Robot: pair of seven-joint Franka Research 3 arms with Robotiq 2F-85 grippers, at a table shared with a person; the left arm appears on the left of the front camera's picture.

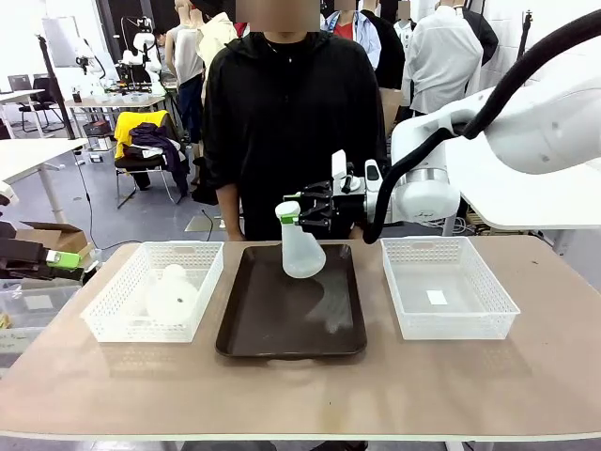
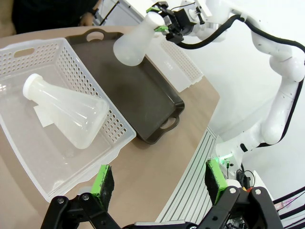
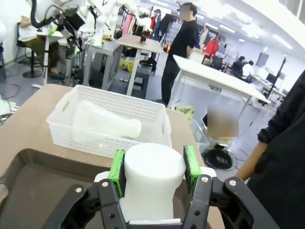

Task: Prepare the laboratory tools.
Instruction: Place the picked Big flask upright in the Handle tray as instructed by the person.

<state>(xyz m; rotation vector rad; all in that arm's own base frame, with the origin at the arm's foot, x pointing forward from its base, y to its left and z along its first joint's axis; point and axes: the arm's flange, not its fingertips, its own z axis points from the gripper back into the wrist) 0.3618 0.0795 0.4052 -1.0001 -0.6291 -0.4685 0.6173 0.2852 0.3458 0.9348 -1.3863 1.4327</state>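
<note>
- Left gripper: front view, cropped by the left edge; one green pad and some black body show, jaw stance unreadable there.
- Held flask: neck top visible between the right gripper's pads; in the right wrist view its body is hidden beneath the neck and cropped by the bottom edge.
- Lying flask: front view, veiled by the left basket mesh.
- Tray: far rim partly behind the held flask.
- Right basket: white slip on the floor, too small to identify.
- Person: hidden below the waist by the table.
</note>
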